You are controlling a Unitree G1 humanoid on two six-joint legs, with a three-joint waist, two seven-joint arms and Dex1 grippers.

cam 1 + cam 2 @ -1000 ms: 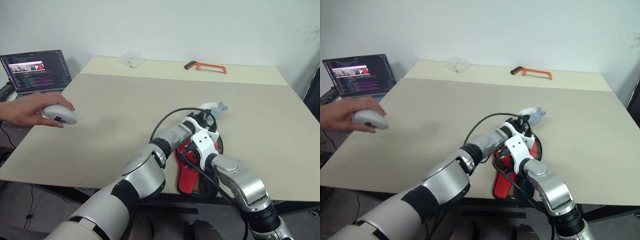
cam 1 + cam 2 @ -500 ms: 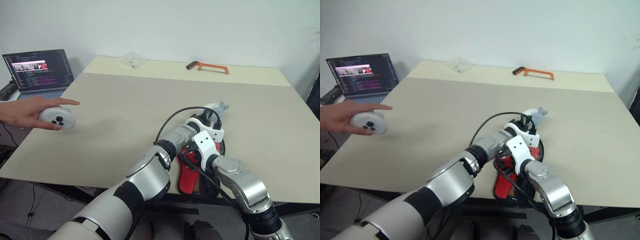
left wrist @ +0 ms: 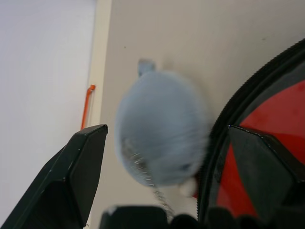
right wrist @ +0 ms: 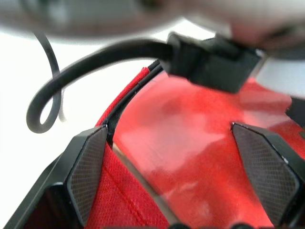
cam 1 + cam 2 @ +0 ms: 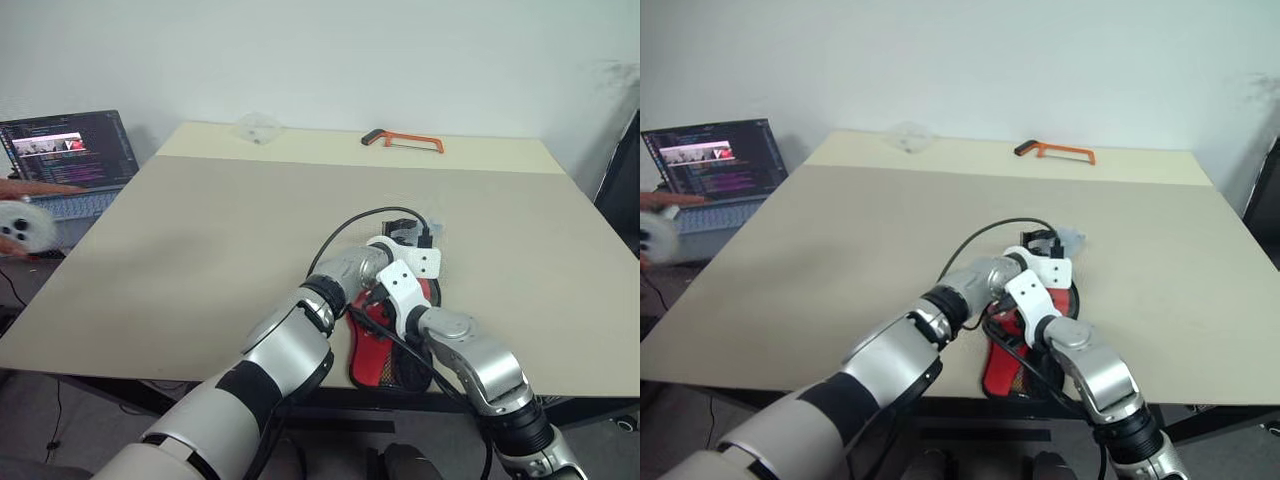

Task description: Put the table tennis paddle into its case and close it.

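Case, the soft red paddle-shaped pouch with black edging (image 5: 385,345), lies at the lower centre of the head view, on the near edge of the beige table (image 5: 200,250). Right claw (image 4: 178,157) hangs over its red face, fingers apart, probably to steady it. Just beyond, the left claw (image 3: 167,157) is spread wide near the grey-white plush toy (image 3: 159,133), gripping nothing. I cannot make out the paddle.

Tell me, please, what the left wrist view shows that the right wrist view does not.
Left wrist view: a grey-white plush toy on the table, the orange hacksaw far off, between the open left pincer fingers. Right wrist view: a black cable crossing above the open right pincer. Both share the red, black-edged case.
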